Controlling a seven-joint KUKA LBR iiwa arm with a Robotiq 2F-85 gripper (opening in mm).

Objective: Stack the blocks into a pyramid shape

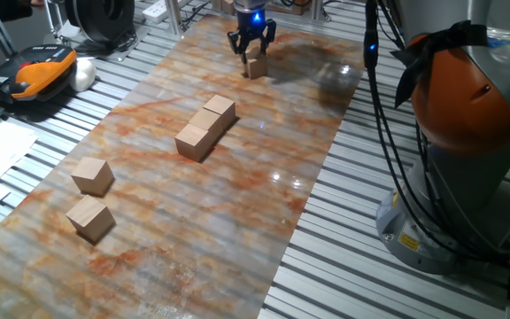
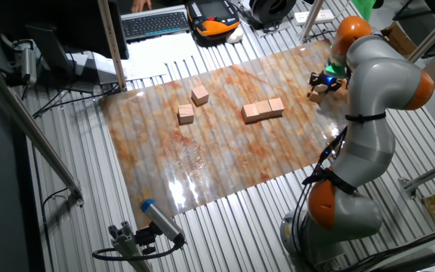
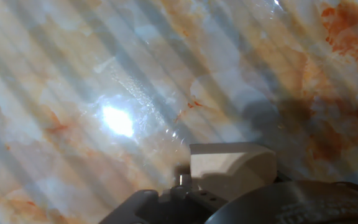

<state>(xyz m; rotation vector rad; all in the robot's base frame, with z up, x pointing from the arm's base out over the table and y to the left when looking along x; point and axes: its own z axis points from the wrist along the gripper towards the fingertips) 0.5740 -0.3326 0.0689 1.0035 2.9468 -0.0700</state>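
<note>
One tan block [image 1: 256,66] [image 2: 317,94] lies at the far end of the marbled mat, slightly turned. My gripper [image 1: 253,53] [image 2: 324,81] stands right over it, its black fingers reaching down to the block's top edges. They press on its sides. In the hand view the same block [image 3: 232,165] fills the bottom centre, very close. A short row of blocks [image 1: 205,128] [image 2: 263,110] lies touching end to end in the middle of the mat. Two more blocks sit apart near the other end [image 1: 92,175] [image 1: 90,218] [image 2: 200,94] [image 2: 186,114]. No pyramid shape stands.
The arm's orange and grey base [image 1: 467,133] stands beside the mat with cables hanging. An orange-black tool [image 1: 38,75], papers and a keyboard [image 2: 155,23] lie off the mat's side. A metal post [image 2: 115,45] stands near one mat corner.
</note>
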